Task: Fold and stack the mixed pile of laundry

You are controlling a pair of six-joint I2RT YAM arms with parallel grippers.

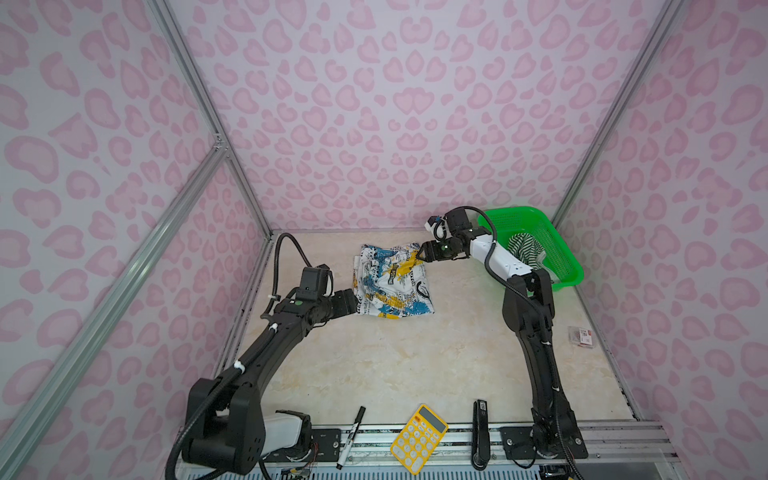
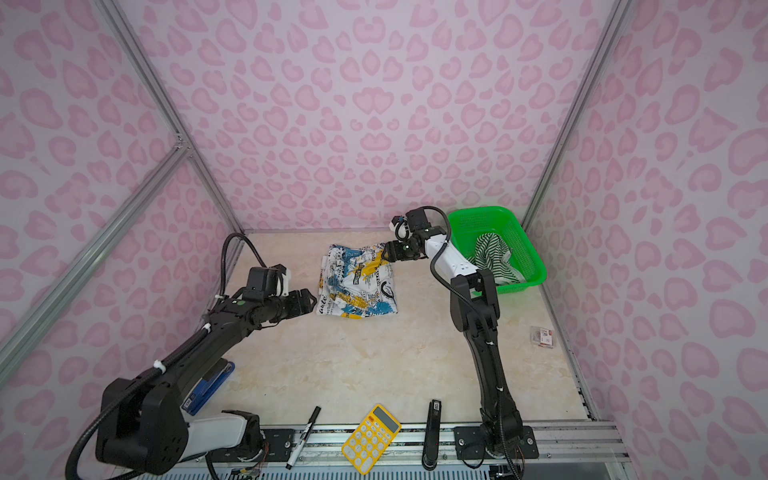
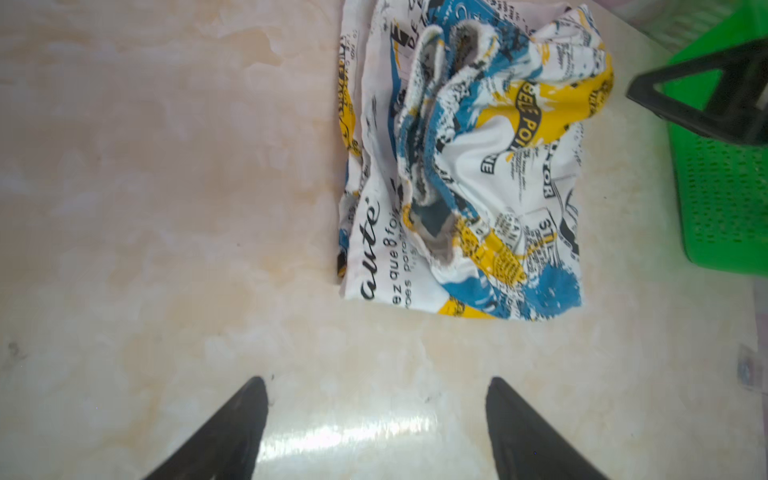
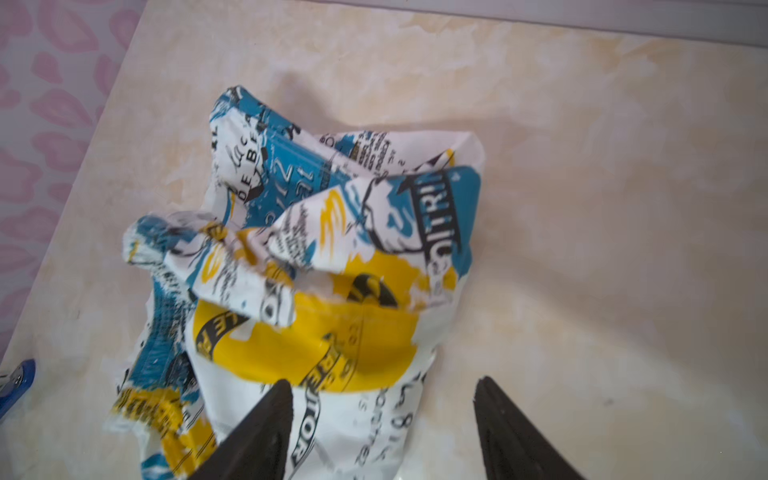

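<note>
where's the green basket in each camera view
top view: green basket at the far right corner of the table
top view: same far right corner
left wrist: at the frame edge, beyond the printed garment
right wrist: not in it
shared landmark: the printed garment, visible in all four views

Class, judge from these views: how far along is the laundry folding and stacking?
Done: printed garment lies roughly folded, rumpled. In hand: nothing; left tool and right tool stand open near it. Left: striped garment sits crumpled in the green basket; no stack yet.
</note>
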